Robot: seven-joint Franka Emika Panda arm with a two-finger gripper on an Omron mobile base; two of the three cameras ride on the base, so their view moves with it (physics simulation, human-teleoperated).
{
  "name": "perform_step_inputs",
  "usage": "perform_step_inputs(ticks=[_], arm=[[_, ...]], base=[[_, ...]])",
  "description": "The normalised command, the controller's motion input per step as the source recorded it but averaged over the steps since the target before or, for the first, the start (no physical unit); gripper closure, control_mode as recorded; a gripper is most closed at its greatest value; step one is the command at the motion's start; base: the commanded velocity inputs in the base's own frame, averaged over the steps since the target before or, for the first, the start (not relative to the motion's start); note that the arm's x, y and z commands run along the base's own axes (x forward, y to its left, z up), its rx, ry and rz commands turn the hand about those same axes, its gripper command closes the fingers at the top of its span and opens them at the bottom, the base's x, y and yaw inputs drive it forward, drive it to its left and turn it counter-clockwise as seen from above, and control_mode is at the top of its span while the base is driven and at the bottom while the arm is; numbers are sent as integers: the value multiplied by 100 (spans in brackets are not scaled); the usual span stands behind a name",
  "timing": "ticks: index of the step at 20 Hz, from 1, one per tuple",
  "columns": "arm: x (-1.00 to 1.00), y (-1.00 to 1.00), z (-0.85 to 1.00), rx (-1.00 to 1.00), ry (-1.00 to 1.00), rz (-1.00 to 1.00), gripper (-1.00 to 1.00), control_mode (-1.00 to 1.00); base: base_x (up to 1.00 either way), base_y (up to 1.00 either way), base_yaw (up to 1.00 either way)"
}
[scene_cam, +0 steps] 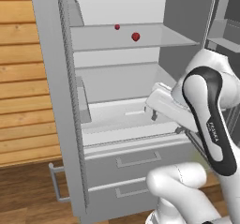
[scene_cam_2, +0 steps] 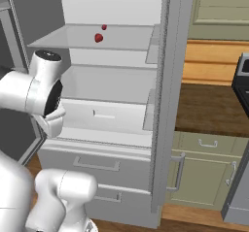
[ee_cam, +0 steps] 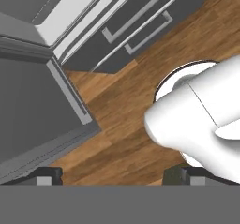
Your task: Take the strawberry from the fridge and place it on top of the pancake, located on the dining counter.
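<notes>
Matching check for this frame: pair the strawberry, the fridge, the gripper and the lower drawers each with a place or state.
Things:
1. strawberry
2. fridge
3. gripper
4. lower drawers

States:
A. pushed shut
B. on the upper shelf
C. jaws open, pointing down at the wooden floor
D. doors standing open

Pairs: 1-B, 2-D, 3-C, 4-A

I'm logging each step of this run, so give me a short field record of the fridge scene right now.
fridge: doors open, both lower drawers shut
strawberry: on the upper shelf, untouched
second red item: smaller, farther back on the same shelf
gripper: fingers wide apart, nothing between them, pointed down at the wooden floor
</notes>
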Motion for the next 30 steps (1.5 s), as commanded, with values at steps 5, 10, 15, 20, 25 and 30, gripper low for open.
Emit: perform_step_inputs(ticks=[5,10,15,20,25,30], arm=[[0,17,0,-3,5,5,-100,-100],[22,8,2,-23,-13,8,-100,-100],[7,-26,0,-28,-44,7,-100,-100],[0,-58,0,-13,-50,18,-100,-100],[0,-39,0,0,-19,7,-100,-100],[0,-16,0,0,-7,3,-100,-100]], base=[[0,0,0],[0,0,0],[0,0,0],[0,0,0],[0,0,0],[0,0,0]])
